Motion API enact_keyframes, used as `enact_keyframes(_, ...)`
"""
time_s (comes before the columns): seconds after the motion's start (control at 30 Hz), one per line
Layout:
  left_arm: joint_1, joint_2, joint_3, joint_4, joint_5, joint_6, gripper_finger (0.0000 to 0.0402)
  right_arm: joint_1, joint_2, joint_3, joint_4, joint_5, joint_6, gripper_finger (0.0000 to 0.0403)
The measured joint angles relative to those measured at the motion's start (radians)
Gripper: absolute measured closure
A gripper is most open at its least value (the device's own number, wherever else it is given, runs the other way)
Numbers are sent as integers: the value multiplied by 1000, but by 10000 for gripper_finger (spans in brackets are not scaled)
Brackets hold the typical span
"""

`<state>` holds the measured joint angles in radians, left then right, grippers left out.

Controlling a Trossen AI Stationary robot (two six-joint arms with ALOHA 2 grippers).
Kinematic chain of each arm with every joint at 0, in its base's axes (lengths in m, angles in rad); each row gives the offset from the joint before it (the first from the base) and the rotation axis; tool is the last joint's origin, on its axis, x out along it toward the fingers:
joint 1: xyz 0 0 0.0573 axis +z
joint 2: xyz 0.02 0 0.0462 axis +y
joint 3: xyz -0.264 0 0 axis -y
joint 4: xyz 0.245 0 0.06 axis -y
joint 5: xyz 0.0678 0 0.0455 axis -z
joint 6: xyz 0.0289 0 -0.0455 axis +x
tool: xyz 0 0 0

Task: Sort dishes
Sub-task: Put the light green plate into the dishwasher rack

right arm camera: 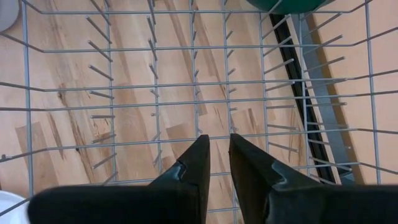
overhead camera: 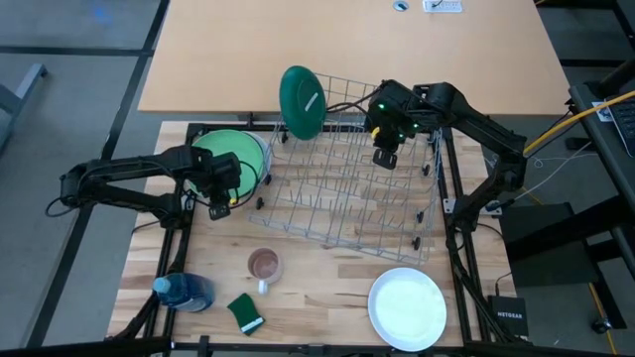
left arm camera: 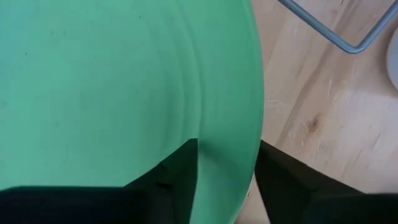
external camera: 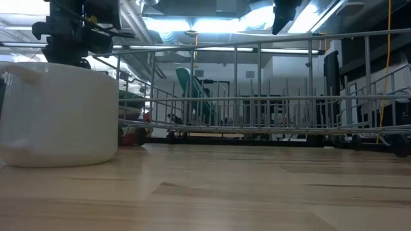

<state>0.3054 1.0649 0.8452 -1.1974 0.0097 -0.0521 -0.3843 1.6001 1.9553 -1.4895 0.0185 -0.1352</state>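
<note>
A light green plate (overhead camera: 238, 151) lies flat on another dish at the left, beside the wire dish rack (overhead camera: 347, 188). My left gripper (overhead camera: 220, 203) points down over the plate's near right rim. It is open, with one finger inside the rim and one outside it. A dark green plate (overhead camera: 303, 99) stands on edge in the rack's far left corner. A white plate (overhead camera: 407, 307) lies flat at the near right. My right gripper (overhead camera: 384, 157) hangs above the rack's far right part, slightly open and with nothing between its fingers (right arm camera: 199, 162). My left gripper (left arm camera: 227, 146) comes from above with its fingers on either side of the light green plate's rim (left arm camera: 230, 118), one over the plate's inside and one over the wood outside. I cannot tell whether the fingers touch the rim. The plate lies flat.
A small mug (overhead camera: 264, 264) with brown inside stands near the rack's near left corner. A green sponge (overhead camera: 245, 312) and a blue thing (overhead camera: 184, 291) lie at the near left. Bare wood shows between the mug and the white plate.
</note>
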Motion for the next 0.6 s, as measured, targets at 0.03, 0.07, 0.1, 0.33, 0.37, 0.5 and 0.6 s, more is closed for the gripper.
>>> enact_keyframes(0.03, 0, 0, 0, 0, 0, 0, 279, 0, 0, 0, 0, 0, 0, 338)
enact_keyframes(0.07, 0, 0, 0, -2, 0, 0, 291, 0, 0, 0, 0, 0, 0, 338)
enact_keyframes(0.1, 0, 0, 0, -7, 0, 0, 302, 0, 0, 0, 0, 0, 0, 338)
enact_keyframes(0.33, 0, -5, 3, -44, -14, -37, 382, 0, 0, 0, 0, 0, 0, 338)
enact_keyframes(0.37, 0, -8, 3, -52, -14, -45, 389, 0, 0, 0, 0, 0, -1, 338)
enact_keyframes(0.5, 0, -17, 32, -87, -7, -68, 391, 0, 0, 0, 0, 0, -1, 338)
enact_keyframes(0.6, 0, -18, 74, -106, -1, -68, 392, 0, 0, 0, 0, 0, -1, 338)
